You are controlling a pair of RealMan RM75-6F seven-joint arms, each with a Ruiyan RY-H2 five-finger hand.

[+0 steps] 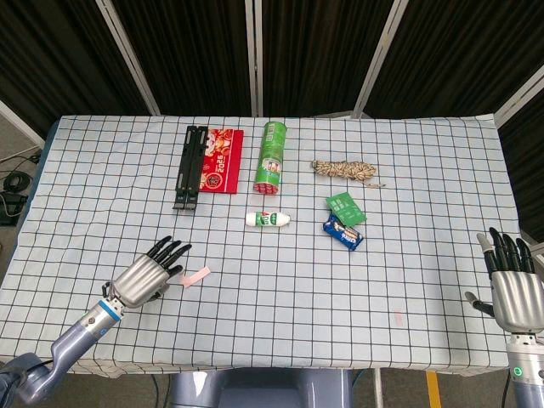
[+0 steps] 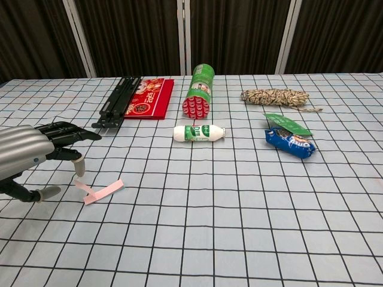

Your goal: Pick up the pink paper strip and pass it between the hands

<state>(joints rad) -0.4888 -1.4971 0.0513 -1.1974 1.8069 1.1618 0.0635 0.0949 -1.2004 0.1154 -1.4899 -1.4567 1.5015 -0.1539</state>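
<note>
While the strip [image 1: 195, 277] lay flat on the cloth [image 1: 280, 314], its long axis ran diagonally, the near end just beside the left hand [image 1: 146, 277], whose fingers [image 2: 69, 133] were spread and held nothing. It lay to that hand's right, at its fingertips. By contrast, the right hand [image 1: 513, 287], also spread and empty, hung well apart at the right edge. No containers held anything.

Pink strip [image 2: 100, 192] on white cloth [image 1: 280, 280] gridded in black, silver hands [image 1: 146, 274] with black fingers [image 2: 72, 133], black rack [image 1: 189, 167], red packet [image 1: 221, 160], green can [image 1: 271, 156], white-green bottle [image 1: 269, 219], mottled beige rope [image 1: 344, 169], green card [image 1: 345, 207], blue wrapper [image 1: 343, 232].
</note>
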